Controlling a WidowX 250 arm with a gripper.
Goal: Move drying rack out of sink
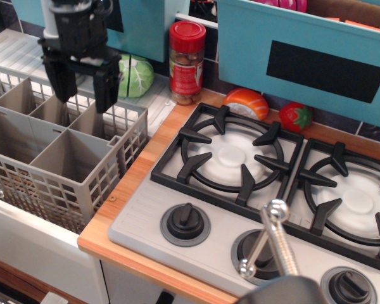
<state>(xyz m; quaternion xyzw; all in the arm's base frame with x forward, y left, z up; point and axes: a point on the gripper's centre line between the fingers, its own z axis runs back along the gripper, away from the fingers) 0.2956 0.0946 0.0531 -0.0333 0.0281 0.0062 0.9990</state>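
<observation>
The grey drying rack (57, 149) with lattice walls and solid dividers sits in the sink at the left; only the sink's white front wall (38, 250) shows. My black gripper (82, 95) is open, fingers pointing down, right above the rack's back compartments. Its fingertips reach about the level of the back rim. It holds nothing. The sink bottom is hidden by the rack.
A green cabbage toy (136, 75) and a red-lidded spice jar (187, 62) stand behind the rack. The grey stovetop (253, 190) with black grates fills the right. An orange toy (246, 103) and a strawberry (296, 116) lie behind it. A metal handle (275, 244) sticks up in front.
</observation>
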